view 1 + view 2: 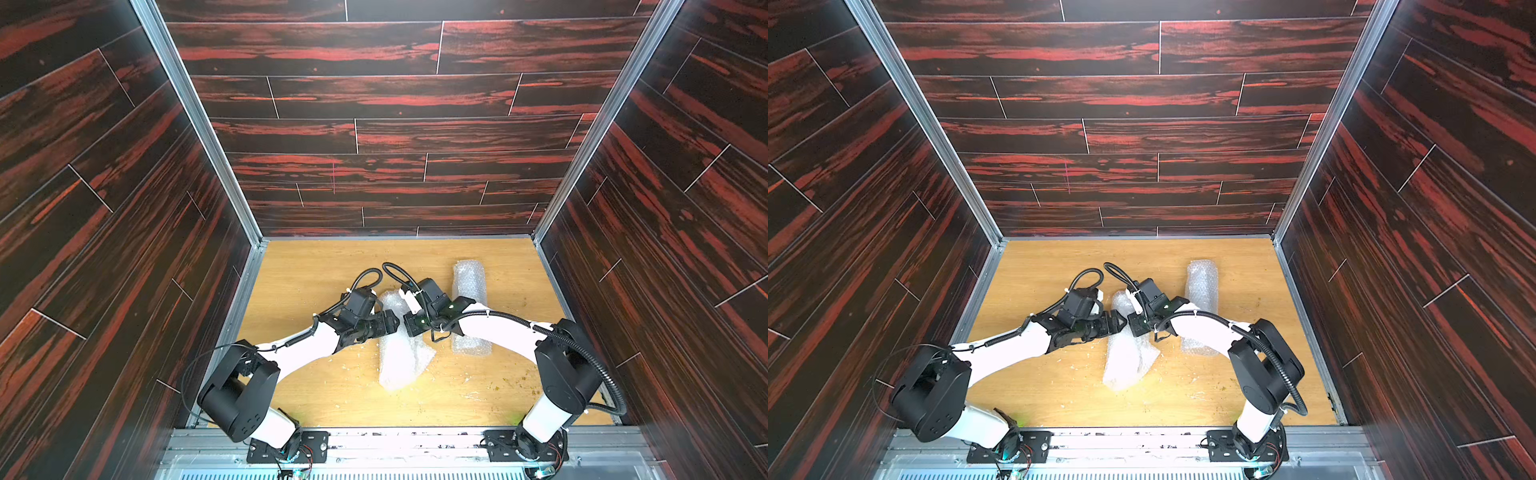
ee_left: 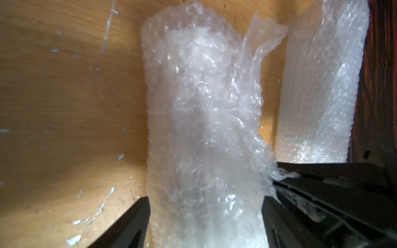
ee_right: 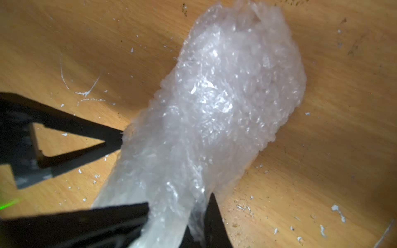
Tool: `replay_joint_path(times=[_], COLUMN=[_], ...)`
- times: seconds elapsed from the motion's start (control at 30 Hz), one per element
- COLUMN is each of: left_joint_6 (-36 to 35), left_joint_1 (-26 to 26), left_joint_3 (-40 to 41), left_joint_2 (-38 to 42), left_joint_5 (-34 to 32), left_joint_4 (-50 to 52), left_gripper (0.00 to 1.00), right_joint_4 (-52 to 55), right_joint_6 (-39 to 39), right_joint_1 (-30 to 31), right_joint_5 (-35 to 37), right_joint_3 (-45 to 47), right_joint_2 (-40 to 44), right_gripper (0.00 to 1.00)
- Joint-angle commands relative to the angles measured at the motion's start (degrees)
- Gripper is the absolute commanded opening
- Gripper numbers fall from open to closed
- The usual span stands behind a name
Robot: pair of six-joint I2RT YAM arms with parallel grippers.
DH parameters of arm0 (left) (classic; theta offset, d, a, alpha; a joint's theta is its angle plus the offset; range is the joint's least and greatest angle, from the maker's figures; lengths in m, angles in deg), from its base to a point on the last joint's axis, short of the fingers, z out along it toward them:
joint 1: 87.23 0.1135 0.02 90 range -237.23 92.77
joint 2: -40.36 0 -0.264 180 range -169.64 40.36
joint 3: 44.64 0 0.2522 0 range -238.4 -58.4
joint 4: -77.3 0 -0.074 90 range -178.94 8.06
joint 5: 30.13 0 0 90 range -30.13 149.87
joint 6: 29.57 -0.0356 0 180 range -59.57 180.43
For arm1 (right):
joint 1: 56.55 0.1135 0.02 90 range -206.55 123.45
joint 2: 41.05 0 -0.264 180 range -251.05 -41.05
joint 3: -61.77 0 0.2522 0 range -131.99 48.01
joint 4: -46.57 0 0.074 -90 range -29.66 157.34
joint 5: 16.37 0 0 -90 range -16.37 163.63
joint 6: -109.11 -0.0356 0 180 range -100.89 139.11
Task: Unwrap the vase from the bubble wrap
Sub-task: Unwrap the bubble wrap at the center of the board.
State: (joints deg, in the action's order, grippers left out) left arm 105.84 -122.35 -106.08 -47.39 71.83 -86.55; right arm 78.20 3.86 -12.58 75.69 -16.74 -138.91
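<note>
The left claw (image 2: pixel 206 197) stands spread wide astride the bubble wrap roll (image 1: pixel 401 361), which lies on the wooden table (image 1: pixel 311 270) between its fingers. The right claw (image 3: pixel 179 199) is closed, pinching that roll's loose flap. A second roll (image 1: pixel 469 282) lies just beside the right claw, away from the left.

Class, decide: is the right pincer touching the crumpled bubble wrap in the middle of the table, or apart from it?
Touching. The left wrist view shows the right pincer shut on a thin flap of the crumpled bubble wrap.

Middle of the bubble wrap (image 1: pixel 402 361) beneath the left tool (image 1: pixel 390 323).
</note>
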Motion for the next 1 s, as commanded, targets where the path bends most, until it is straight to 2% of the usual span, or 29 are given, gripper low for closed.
replay_joint_path(times=[0.0, 0.07, 0.13, 0.3, 0.57, 0.97], left_joint_6=[0.96, 0.9, 0.65, -0.62, -1.47, -5.19], left_joint_1=[-0.39, -0.39, -0.39, -0.39, -0.44, -1.25], left_joint_3=[1.79, 2.45, 3.2, 4.41, 4.97, 2.44], left_joint_2=[-2.55, -3.69, -4.65, -7.38, -10.47, -9.84], left_joint_5=[-0.42, -0.93, -1.57, -3.79, -5.59, -9.93], left_joint_4=[-1.41, -1.6, -1.45, 0.51, 1.12, 7.57], left_gripper=[0.69, 0.62, 0.6, 0.59, 0.59, 0.59], right_joint_4=[-1.51, -1.65, -2.48, -8.57, -15.06, -16.09], right_joint_6=[-0.66, -0.86, -1.62, -6.54, -11.45, -11.08], right_joint_1=[-0.27, -0.35, -1.05, -5.91, -12.02, -12.95], right_joint_5=[-0.85, -0.51, -1.65, -8.64, -11.1, 3.39], right_joint_3=[0.37, 0.58, 1.37, 7.01, 16.38, 21.18], right_joint_2=[1.35, 1.97, 3.01, 7.89, 10.92, 15.84], right_gripper=[0.0, 0.0, 0.0, 0.0, 0.0, 0.0])
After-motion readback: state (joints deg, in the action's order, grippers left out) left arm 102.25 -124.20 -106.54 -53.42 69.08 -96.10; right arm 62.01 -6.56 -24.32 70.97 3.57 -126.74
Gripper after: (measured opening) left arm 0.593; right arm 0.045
